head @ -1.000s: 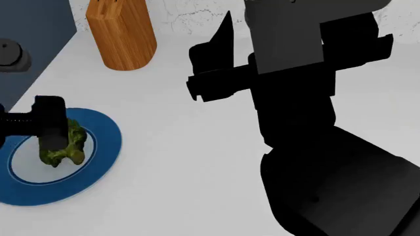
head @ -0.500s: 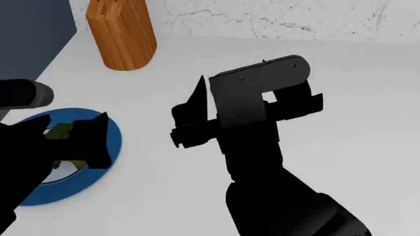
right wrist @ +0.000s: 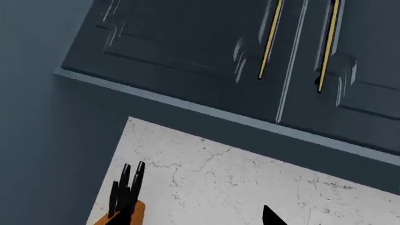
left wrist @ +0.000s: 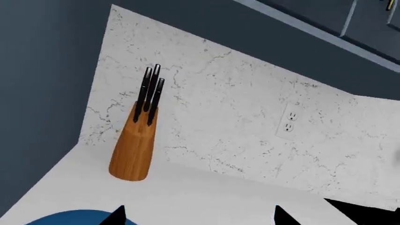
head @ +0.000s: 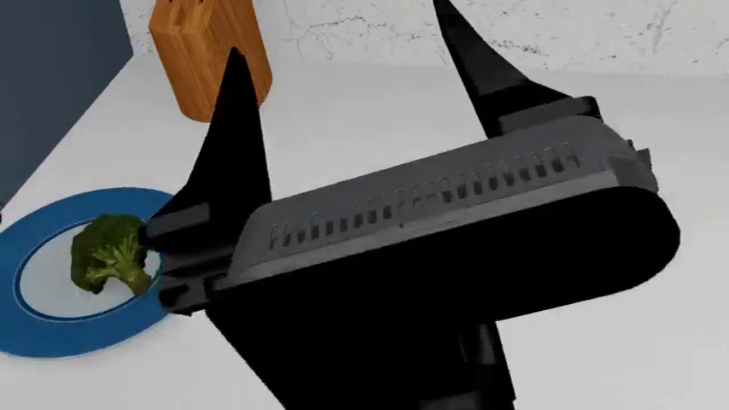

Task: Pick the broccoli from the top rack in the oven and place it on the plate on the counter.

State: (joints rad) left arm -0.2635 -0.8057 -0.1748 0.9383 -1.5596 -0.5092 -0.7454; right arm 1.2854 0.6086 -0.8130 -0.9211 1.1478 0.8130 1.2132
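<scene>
The broccoli (head: 108, 252) lies free on the pale centre of the blue-rimmed plate (head: 46, 337), which rests on the white counter (head: 684, 128); nothing grips it. A large black gripper (head: 336, 30) fills the middle of the head view, close to the camera. Its two fingers are spread wide toward the back wall, and I cannot tell which arm it belongs to. My left gripper (left wrist: 200, 219) is open, with a slice of the plate (left wrist: 75, 219) beside one fingertip. My right gripper (right wrist: 194, 221) shows two fingertips spread apart and looks up at the wall. The oven and top rack are out of view.
A wooden knife block (head: 194, 51) with black-handled knives stands at the back left of the counter against the speckled white wall (left wrist: 250, 122). A wall socket (left wrist: 289, 123) sits on that wall. Dark blue-grey upper cabinets (right wrist: 206, 51) with brass handles hang above.
The left gripper held the broccoli over the plate, then let it go and pulled away. The broccoli now lies uncovered. A gripper has swung up close to the head camera.
</scene>
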